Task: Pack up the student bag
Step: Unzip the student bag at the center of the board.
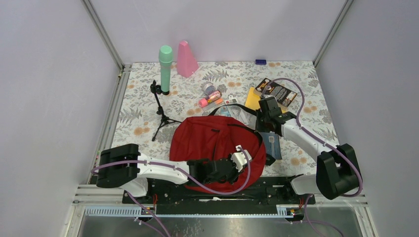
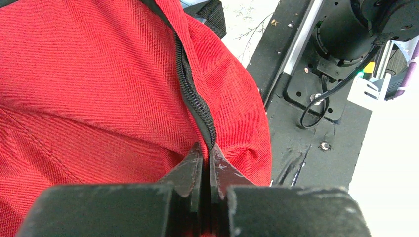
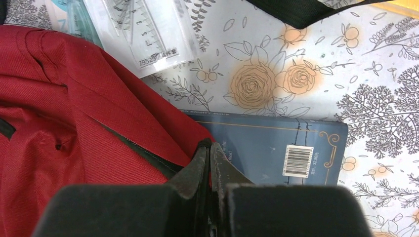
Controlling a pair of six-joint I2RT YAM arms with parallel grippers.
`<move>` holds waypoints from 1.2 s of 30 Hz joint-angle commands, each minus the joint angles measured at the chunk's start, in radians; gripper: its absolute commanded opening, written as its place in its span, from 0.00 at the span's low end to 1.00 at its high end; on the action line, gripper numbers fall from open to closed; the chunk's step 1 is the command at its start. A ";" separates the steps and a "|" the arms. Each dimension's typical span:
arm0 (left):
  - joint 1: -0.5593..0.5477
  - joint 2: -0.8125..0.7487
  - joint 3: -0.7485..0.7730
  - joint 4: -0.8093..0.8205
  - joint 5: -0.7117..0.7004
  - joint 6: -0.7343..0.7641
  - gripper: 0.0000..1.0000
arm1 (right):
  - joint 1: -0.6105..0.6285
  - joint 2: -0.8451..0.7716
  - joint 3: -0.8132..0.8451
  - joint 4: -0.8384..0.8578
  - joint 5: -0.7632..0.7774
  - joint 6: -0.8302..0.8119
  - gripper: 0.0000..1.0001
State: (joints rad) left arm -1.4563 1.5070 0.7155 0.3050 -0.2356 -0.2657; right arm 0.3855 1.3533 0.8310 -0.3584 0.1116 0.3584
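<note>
Opening the bag looks to be the step in hand: the large red soft fabric student bag [image 1: 207,138] lies flat on the flower-printed table cover [image 3: 346,74], at the near middle between the two arms, and its black zipper [image 2: 195,98] looks closed where the left wrist view shows it. The left gripper [image 2: 206,150] has its jaws pressed together with the tips right at the near end of that zipper; whether a slider or a fold of cloth is caught between them cannot be told. The right gripper [image 3: 208,148] is likewise closed, its tips at the bag's right edge by a zipper line, just above a dark blue book with a white barcode [image 3: 276,148] that lies partly under the red cloth. To do this well, I judge one claw should pin the fabric taut while the other draws along the line of the teeth, low and straight, so the soft cloth does not bunch and the bag does not drag the clear plastic ruler [image 3: 148,34] beside it
</note>
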 commanded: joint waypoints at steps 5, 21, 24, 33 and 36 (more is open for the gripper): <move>-0.044 -0.016 -0.016 -0.060 0.087 -0.030 0.00 | 0.037 0.041 0.110 0.154 0.084 -0.049 0.00; -0.020 -0.082 0.107 -0.139 -0.113 -0.116 0.64 | 0.059 -0.015 0.093 0.175 0.066 -0.125 0.00; 0.005 -0.087 0.141 -0.139 -0.140 -0.150 0.74 | 0.058 -0.049 0.071 0.184 0.064 -0.141 0.02; 0.211 -0.157 0.109 -0.073 -0.037 -0.263 0.92 | 0.059 -0.090 0.058 0.212 0.047 -0.159 0.31; 0.279 -0.139 0.144 -0.097 0.016 -0.275 0.93 | 0.060 -0.100 0.066 0.212 0.065 -0.135 0.50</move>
State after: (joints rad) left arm -1.2396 1.3804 0.8242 0.1783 -0.2974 -0.4973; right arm 0.4423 1.2926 0.8856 -0.1997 0.1406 0.2153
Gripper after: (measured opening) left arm 0.920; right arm 0.397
